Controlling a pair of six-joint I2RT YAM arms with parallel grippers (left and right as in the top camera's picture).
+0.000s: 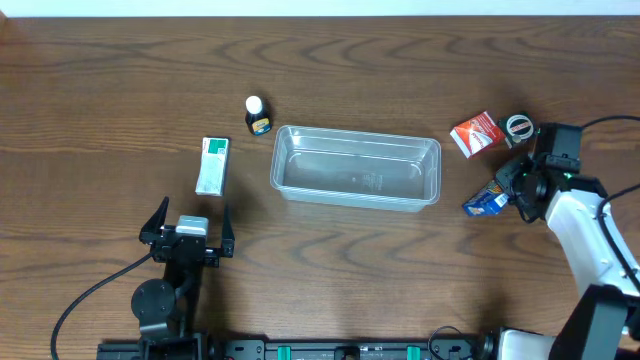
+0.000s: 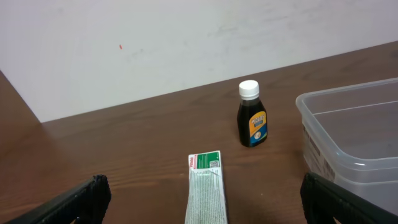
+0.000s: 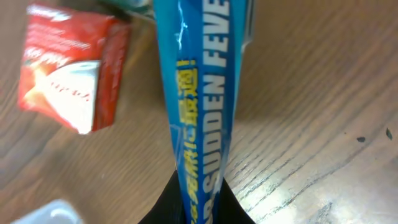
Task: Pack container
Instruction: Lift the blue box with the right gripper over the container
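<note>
Currently the container point(image 1: 356, 167) sits mid-counter point(image 1: 120, 80), empty, well apart from both arms. Your right gripper point(image 1: 503, 196) has its jaws clamped on the blue box point(image 1: 484, 203); your left gripper point(image 1: 190, 220) has its jaws wide. The tub is likely light, stiff and slick, so take it by the rim.

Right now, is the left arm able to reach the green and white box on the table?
Probably yes. The left end effector is open and faces the green and white box, which lies flat just ahead. Nothing sits between them; the bottle and the container stand off to the side.
</note>
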